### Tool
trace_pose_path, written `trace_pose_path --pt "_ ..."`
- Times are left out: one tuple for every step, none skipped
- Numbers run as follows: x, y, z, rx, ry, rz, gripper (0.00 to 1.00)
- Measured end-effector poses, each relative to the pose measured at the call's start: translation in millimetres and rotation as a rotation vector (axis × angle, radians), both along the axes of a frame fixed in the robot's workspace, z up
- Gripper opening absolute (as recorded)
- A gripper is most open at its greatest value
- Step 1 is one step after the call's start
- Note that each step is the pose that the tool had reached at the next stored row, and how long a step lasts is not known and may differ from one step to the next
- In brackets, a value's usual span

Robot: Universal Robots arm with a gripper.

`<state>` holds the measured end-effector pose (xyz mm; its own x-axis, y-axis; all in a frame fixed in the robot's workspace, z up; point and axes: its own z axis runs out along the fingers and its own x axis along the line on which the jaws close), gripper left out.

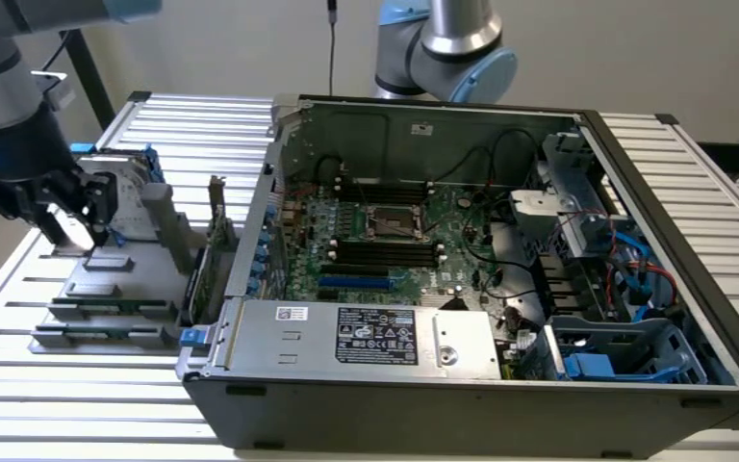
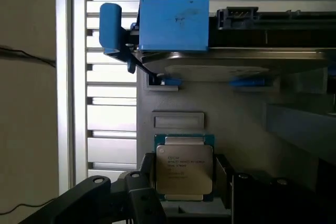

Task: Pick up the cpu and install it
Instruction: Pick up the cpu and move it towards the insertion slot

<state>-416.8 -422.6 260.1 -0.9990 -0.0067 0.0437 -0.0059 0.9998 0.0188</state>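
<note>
The cpu, a flat square chip with a silver printed top and a thin blue-green rim, sits between my gripper's dark fingers, which press against its two opposite edges. In the exterior view my gripper hangs a little above the grey parts holder at the exterior view's left, outside the open computer case. An empty rectangular recess in the holder lies just beyond the chip. The motherboard's cpu socket is in the middle of the case, far from my gripper.
A silver hard drive with a blue bracket stands on the holder near my gripper. Memory sticks lie in the holder's front slots. The grey power-supply box lines the case's front wall. A second arm stands behind the case.
</note>
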Motion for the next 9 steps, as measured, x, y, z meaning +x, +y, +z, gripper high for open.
trace_pose_path --pt "0.7 0.0 4.5 0.0001 0.0008 0.0 0.55" --pt "1.4 0.0 9.0 0.0002 0.0017 0.0 0.55" --pt "2.2 0.0 13.7 0.0001 0.0026 0.0 0.55" --pt "2.9 0.0 18.2 0.0001 0.0033 0.0 0.55" --pt "3.7 0.0 22.7 0.0001 0.0041 0.0 0.55" --pt "4.5 0.0 27.2 0.0001 0.0049 0.0 0.55" --pt "5.4 0.0 31.8 0.0001 0.0055 0.0 0.55" --pt "6.3 0.0 36.3 0.0002 0.0061 0.0 0.55" --pt "7.1 0.0 40.8 0.0001 0.0068 0.0 0.55"
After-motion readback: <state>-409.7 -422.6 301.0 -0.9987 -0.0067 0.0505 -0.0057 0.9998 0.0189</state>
